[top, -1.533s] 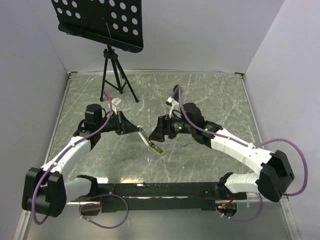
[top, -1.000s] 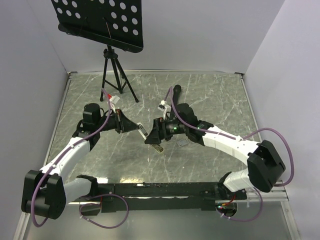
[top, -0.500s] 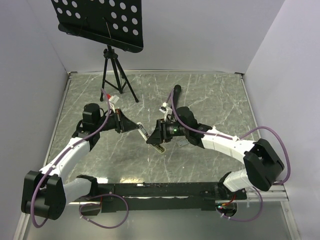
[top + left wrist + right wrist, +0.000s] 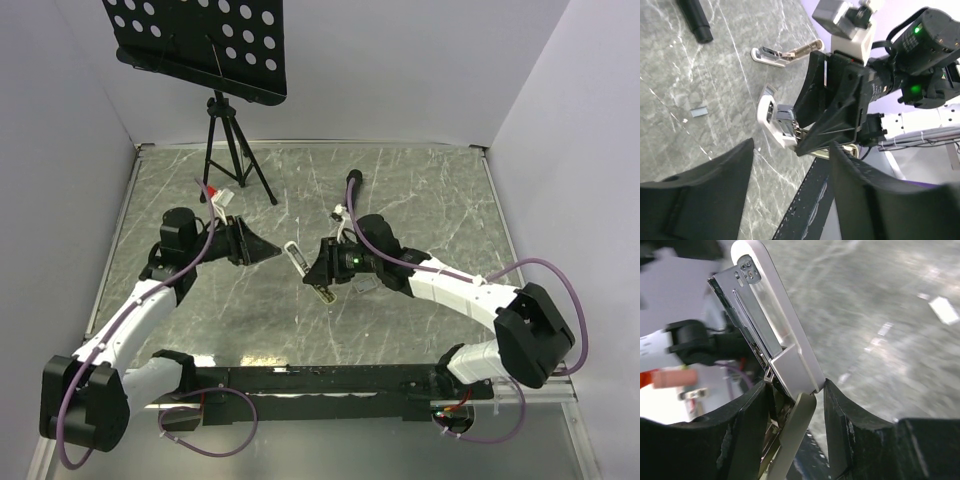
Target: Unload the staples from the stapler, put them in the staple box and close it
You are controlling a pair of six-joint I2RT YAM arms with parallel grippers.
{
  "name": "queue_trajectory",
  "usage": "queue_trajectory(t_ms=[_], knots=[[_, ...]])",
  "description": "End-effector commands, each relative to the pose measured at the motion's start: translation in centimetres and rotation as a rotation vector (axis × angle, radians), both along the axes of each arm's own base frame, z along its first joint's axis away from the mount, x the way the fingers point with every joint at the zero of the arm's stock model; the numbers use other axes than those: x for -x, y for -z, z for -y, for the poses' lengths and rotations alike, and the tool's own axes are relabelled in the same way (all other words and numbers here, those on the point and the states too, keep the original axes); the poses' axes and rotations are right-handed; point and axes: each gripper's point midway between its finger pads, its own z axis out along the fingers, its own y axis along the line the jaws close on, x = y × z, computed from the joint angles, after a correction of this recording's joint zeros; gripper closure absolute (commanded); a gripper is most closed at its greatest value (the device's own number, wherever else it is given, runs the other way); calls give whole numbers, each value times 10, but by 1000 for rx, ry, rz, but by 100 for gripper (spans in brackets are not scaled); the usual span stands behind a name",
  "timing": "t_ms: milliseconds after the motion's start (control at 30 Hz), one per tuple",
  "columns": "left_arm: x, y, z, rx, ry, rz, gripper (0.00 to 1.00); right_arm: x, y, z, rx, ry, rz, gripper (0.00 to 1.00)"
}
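Top view: at frame centre my right gripper (image 4: 313, 268) clamps the stapler (image 4: 294, 256), seemingly raised off the table (image 4: 430, 195). My left gripper (image 4: 266, 250), just left of it, is spread and touches nothing.

Left wrist: the stapler (image 4: 774, 114) sits mid-frame, its open end facing my parted fingers (image 4: 705, 195), I judge for access.

Right wrist: my fingers (image 4: 747, 440) pinch the stapler's (image 4: 767, 325) middle, and its cover points to the upper left.

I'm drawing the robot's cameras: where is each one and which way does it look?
Top external: high behind the arms, looking down at the table; the left arm and right arm show, the stapler between them.
Left wrist: on the left arm, looking across at the stapler in the right jaws; its own open jaws frame the bottom.
Right wrist: on the right arm, looking along the stapler; its own jaws clamp it.
Shared: both wrist views show the stapler, from opposite sides.
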Motion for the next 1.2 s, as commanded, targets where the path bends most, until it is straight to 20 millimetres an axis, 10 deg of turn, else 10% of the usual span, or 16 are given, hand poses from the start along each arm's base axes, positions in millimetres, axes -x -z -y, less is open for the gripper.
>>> queue_trajectory(t_ms=[0, 533, 867, 1167], knots=[[-6, -23, -3, -11, -35, 90, 32, -13, 0, 25, 111, 85, 87, 77], [-52, -7, -88, -245, -607, 29, 7, -50, 30, 137, 958, 457, 226, 81], [-38, -47, -149, -248, -955, 153, 2, -45, -5, 141, 1506, 510, 358, 81], [-26, -63, -169, -213, -1066, 205, 1, -41, 38, 120, 1752, 361, 412, 81]])
